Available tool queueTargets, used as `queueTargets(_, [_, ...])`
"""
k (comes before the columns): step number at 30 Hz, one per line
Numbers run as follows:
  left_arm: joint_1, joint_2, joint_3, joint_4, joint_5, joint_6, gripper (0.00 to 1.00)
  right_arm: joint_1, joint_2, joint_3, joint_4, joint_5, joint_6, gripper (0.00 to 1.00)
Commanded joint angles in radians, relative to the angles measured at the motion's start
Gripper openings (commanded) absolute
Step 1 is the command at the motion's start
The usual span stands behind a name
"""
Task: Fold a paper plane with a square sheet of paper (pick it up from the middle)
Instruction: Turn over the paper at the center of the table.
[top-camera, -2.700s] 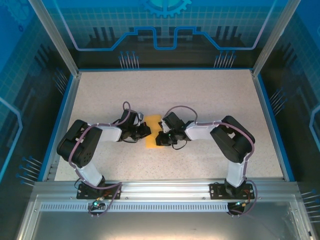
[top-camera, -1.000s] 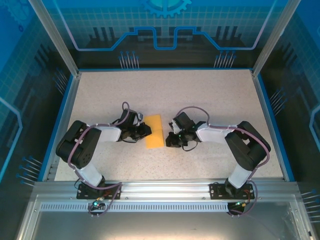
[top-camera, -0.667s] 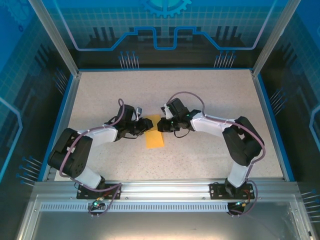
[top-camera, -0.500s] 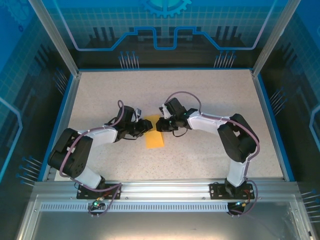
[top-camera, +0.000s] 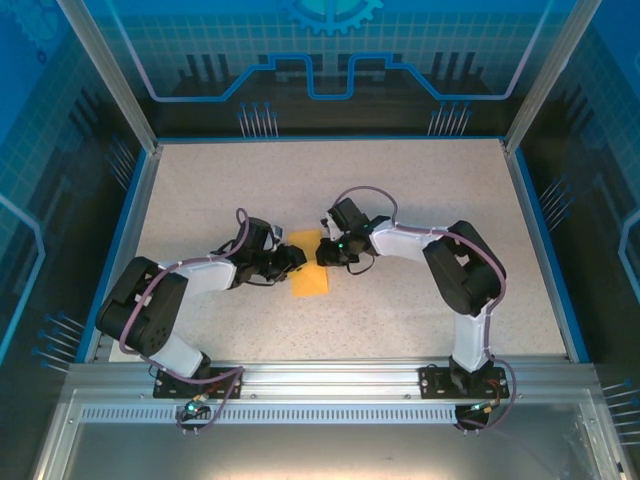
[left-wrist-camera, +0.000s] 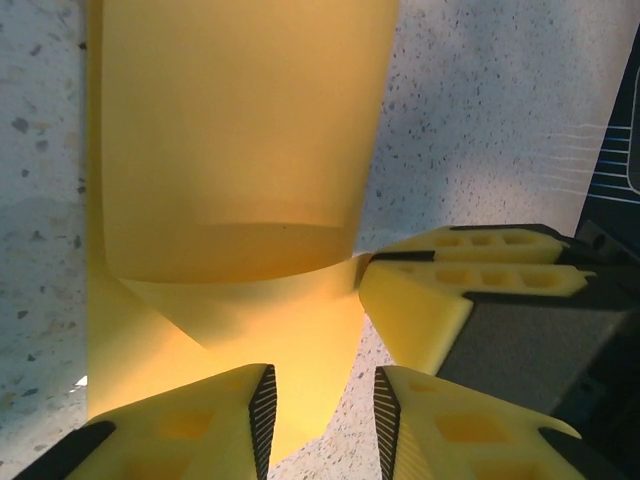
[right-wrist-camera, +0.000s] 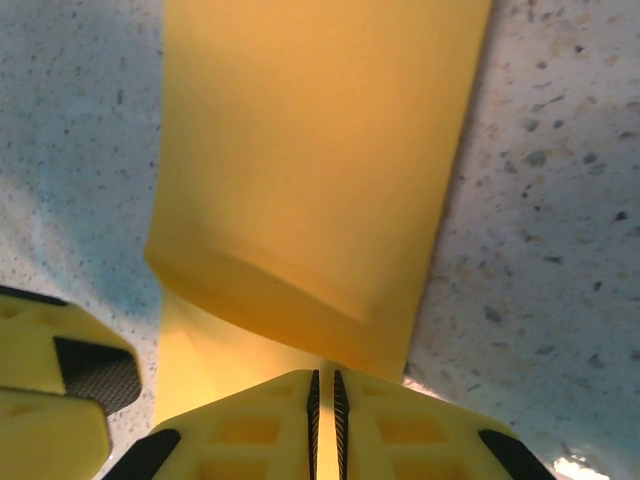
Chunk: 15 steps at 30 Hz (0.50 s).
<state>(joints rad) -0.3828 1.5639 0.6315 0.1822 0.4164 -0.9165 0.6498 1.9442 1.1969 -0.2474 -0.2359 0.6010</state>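
The square sheet of paper lies mid-table as an orange-yellow folded rectangle. Its top layer curls up off the lower layer. My right gripper is at the paper's far right edge, its jaws slightly open at the raised layer's edge. My left gripper stands open at the paper's left side, with a paper corner and bare table between its fingers. The right gripper's fingers meet the flap's corner in the left wrist view. The left gripper's fingers show low on the left in the right wrist view.
The speckled table has a blue rim on its sides and a metal rail at the near edge. Both arms reach in toward the middle, elbows bent outward.
The right gripper swung from the paper's right side up to its far edge and opened its jaws slightly. The left gripper's jaws opened beside the paper.
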Motion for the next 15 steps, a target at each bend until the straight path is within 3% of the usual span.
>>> queueTargets(1, [-0.007,0.027,-0.012,-0.004,0.005,-0.018,0.37,-0.018,0.032,0.033,-0.026,0.011,-0.007,0.16])
queueTargets(15, [-0.007,0.002,0.011,-0.125,-0.071,0.032,0.46,-0.022,0.059,0.038,-0.020,0.004,0.006,0.16])
